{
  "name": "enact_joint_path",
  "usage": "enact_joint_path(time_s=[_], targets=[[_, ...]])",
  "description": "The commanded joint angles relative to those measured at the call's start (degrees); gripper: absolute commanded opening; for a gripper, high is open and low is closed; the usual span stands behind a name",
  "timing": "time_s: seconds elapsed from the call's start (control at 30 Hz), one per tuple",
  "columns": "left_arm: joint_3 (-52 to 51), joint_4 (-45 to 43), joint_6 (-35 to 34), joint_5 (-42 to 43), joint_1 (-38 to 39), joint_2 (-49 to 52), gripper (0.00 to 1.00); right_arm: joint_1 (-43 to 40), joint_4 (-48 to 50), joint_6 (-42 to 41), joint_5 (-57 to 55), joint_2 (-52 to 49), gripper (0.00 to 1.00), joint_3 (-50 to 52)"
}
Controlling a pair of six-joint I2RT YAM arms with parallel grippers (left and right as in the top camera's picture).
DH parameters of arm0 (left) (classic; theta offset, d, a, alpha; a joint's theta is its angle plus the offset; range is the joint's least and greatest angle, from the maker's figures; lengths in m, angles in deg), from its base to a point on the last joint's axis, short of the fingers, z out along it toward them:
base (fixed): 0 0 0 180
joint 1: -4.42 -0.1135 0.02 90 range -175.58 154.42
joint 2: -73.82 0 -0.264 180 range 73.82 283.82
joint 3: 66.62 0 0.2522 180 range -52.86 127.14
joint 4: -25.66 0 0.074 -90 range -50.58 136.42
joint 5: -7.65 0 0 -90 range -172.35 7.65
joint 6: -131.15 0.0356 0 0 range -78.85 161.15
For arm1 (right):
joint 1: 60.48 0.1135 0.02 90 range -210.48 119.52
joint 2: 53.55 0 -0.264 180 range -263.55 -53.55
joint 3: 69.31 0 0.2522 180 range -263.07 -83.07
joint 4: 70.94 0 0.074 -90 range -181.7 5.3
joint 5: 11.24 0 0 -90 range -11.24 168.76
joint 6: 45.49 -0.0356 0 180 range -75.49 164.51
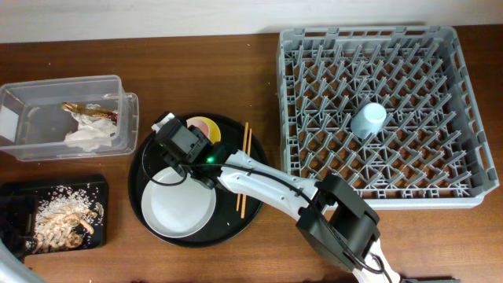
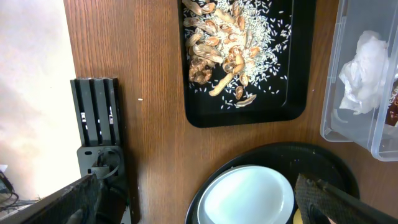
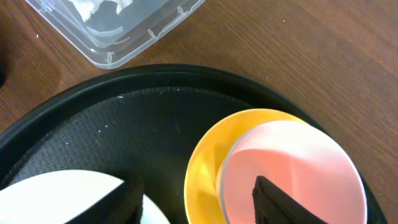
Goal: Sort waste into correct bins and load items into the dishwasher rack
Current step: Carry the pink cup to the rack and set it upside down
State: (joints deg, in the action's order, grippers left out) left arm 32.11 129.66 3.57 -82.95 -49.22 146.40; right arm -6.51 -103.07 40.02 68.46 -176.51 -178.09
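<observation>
1 pink cup [image 3: 292,174] | 1 blue cup [image 1: 368,119] | left tool [image 2: 198,190] wide | right tool [image 3: 198,190] wide

Overhead: fixed above, straight down, wide, whole round black tray [image 1: 145,157] in frame. Left wrist: mid height, off tray's left side, looking down, only tray's edge caught. Right wrist: in tight over tray's far part. All three share tray and white plate [image 1: 177,208].

The right gripper [image 3: 204,200] hangs with jaws spread over the round black tray [image 3: 93,130]. Only the left rim of the pink cup [image 3: 292,171], on the yellow saucer [image 3: 202,165], sits between its fingertips. The white plate [image 3: 56,199] lies left, the clear tub [image 3: 127,37] beyond.
</observation>
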Motion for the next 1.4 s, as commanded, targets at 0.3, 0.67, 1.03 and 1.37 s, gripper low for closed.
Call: enact_joint_path(time_s=[0.3, 0.67, 1.03, 1.37], targets=[[0.0, 0.1, -0.5, 0.0, 0.0, -0.3, 0.99, -0.4, -0.2, 0.0, -2.4, -2.1, 0.28, -0.3], [0.0, 0.1, -0.5, 0.0, 0.0, -0.3, 0.99, -0.5, -8.8, -0.6, -7.8, 3.0, 0.04, -10.2], [0.0, 0.1, -0.5, 0.0, 0.0, -0.3, 0.99, -29.2, -28.3, -10.0, 19.5, 16.1, 0.04, -19.8], [0.0, 0.1, -0.5, 0.0, 0.0, -0.3, 0.99, -61.9, -26.0, -10.0, 78.3, 0.3, 0.04, -19.6]])
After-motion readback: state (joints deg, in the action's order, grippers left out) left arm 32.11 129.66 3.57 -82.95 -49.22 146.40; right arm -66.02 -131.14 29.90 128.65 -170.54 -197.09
